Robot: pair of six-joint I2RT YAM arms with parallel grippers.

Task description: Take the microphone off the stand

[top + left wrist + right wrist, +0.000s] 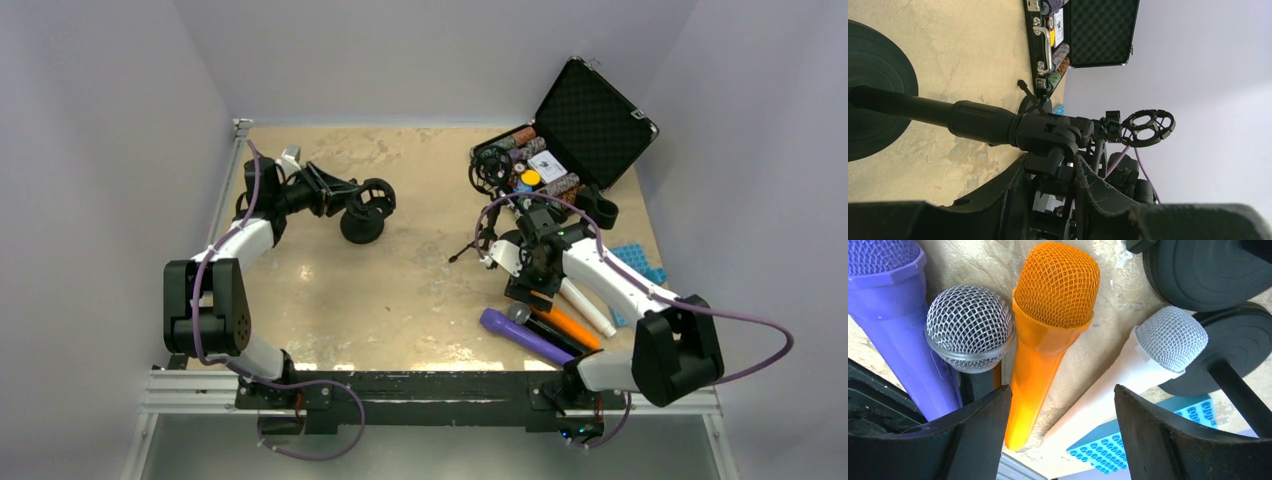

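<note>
A black microphone stand point(362, 222) stands at the back left, with a round base and a ring holder point(378, 197) that is empty. My left gripper point(316, 190) is shut on the stand's pivot joint point(1050, 137); the pole point(913, 109), base point(873, 90) and empty ring point(1148, 127) show in the left wrist view. My right gripper point(528, 268) is open and empty above several microphones lying on the table: purple point(893, 325), silver-headed black point(969, 327), orange point(1048, 325) and white point(1143, 365). Its gap point(1062, 392) is over the orange and white handles.
An open black case point(590, 120) with small items stands at the back right. A blue studded plate point(640, 262) lies by the right edge. Two black round bases point(1208, 270) lie beyond the microphone heads. The table's near rail point(420, 385) is close below the microphones.
</note>
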